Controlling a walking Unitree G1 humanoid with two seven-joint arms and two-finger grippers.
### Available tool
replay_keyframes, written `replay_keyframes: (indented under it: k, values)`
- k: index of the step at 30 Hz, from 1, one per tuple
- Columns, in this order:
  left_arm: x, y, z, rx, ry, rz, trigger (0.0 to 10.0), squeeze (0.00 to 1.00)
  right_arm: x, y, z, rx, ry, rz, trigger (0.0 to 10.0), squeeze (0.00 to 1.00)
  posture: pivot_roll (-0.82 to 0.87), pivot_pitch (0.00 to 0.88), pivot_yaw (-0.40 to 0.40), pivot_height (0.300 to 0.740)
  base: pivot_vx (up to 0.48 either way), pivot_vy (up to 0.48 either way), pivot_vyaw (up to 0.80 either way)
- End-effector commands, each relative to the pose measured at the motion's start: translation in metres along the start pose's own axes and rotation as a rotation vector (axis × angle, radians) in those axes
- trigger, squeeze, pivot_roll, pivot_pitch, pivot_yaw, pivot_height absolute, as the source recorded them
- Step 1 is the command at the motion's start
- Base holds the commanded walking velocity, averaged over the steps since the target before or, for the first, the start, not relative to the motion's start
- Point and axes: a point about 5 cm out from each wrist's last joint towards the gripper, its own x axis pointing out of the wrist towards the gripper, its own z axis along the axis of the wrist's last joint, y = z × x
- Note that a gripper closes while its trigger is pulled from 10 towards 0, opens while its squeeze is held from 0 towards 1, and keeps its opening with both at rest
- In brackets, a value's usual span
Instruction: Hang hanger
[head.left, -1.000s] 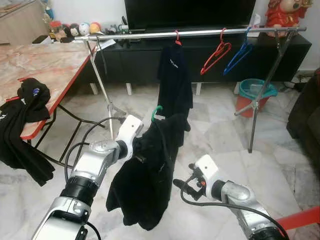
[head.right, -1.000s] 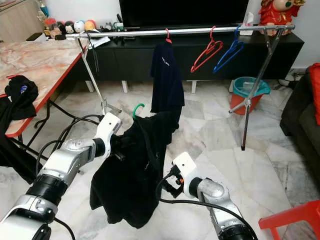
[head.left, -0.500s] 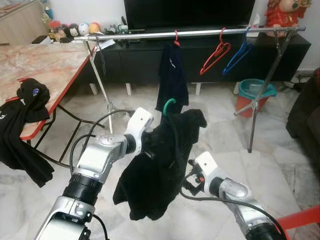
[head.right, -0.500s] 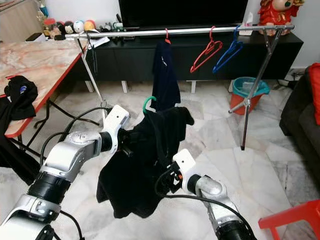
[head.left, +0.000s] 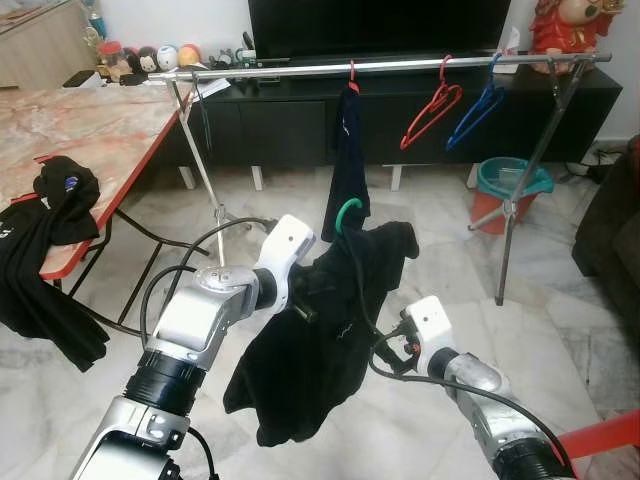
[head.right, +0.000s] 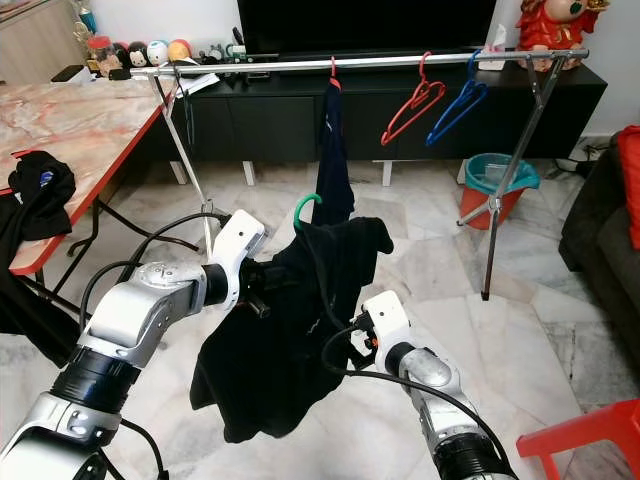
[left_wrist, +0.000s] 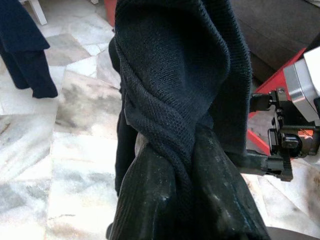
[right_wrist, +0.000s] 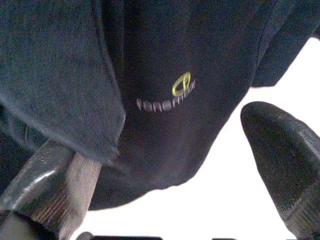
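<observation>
green hanger with shirt carried toward the rail

on the far left, a marble-topped table (head.left: 70, 130) holds a heap of black clothes (head.left: 55, 205). the left gripper (head.left: 300, 305) is pressed together on the black shirt (head.left: 320, 340), pinching a fold of cloth near its shoulder; the left wrist view shows the knit bunched over the fingers (left_wrist: 150, 200). the shirt is draped on a green hanger (head.left: 347, 212), whose hook stands up above the collar, well below the silver clothes rail (head.left: 400, 65) and just in front of a dark garment (head.left: 350, 165) already hung there. the right gripper (head.left: 390, 350) sits low beside the shirt's lower half, its fingers (right_wrist: 280, 145) spread with the fabric in front of them, gripping nothing. further right on the rail hang a bare red hanger (head.left: 432, 110) and a blue hanger (head.left: 478, 105); a teal bucket (head.left: 510, 185) stands on the floor beyond.

the step in hand looks like the carry and lift. next, the hook must rise above the rail and drop over a free stretch of it, probably between the dark garment and the red hanger.
</observation>
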Motion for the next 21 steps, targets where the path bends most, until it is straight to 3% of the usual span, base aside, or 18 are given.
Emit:
replay_keyframes:
  k: [1, 5, 10, 21]
  values:
    - [-0.004, -0.005, 0.01, 0.027, -0.037, -0.022, 10.0, 0.0, 0.003, -0.001, 0.007, 0.029, -0.042, -0.006, 10.0, 0.0, 0.03, 0.0, 0.03, 0.74, 0.0, 0.0, 0.0]
    - [-0.004, -0.006, 0.011, 0.027, -0.038, -0.027, 10.0, 0.0, 0.003, 0.003, 0.009, 0.058, -0.065, 0.05, 10.0, 0.0, 0.03, 0.0, 0.027, 0.74, 0.0, 0.0, 0.0]
    - [-0.004, -0.007, 0.011, 0.028, -0.039, -0.027, 10.0, 0.0, 0.002, 0.01, 0.009, 0.025, -0.059, 0.141, 10.0, 0.0, 0.03, 0.0, 0.026, 0.74, 0.0, 0.0, 0.0]
    - [-0.004, -0.009, 0.014, 0.033, -0.046, -0.035, 10.0, 0.0, 0.007, 0.001, 0.016, 0.012, -0.06, 0.104, 10.0, 0.0, 0.04, 0.0, 0.021, 0.74, 0.0, 0.0, 0.0]
